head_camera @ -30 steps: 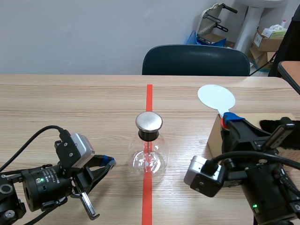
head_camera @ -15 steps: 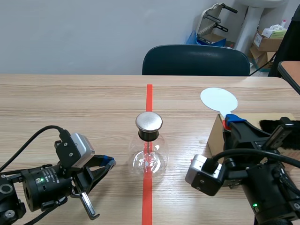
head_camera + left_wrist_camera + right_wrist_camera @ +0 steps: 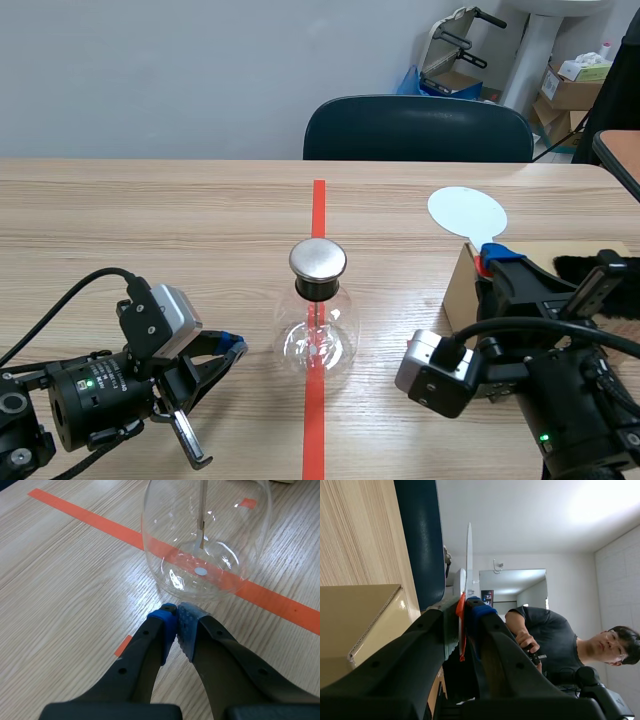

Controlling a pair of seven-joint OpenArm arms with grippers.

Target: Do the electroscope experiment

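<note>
Right pincer (image 3: 487,260) with disc (image 3: 465,211) over wooden table (image 3: 150,220), chair (image 3: 418,128) beyond

A wooden table (image 3: 150,210) bears a glass electroscope flask (image 3: 318,338) and a cardboard box (image 3: 458,295).

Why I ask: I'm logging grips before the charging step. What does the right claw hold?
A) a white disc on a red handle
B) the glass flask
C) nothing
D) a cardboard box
A: the right claw is shut on the red handle of the white disc, while the glass flask stands well apart from it.
</note>
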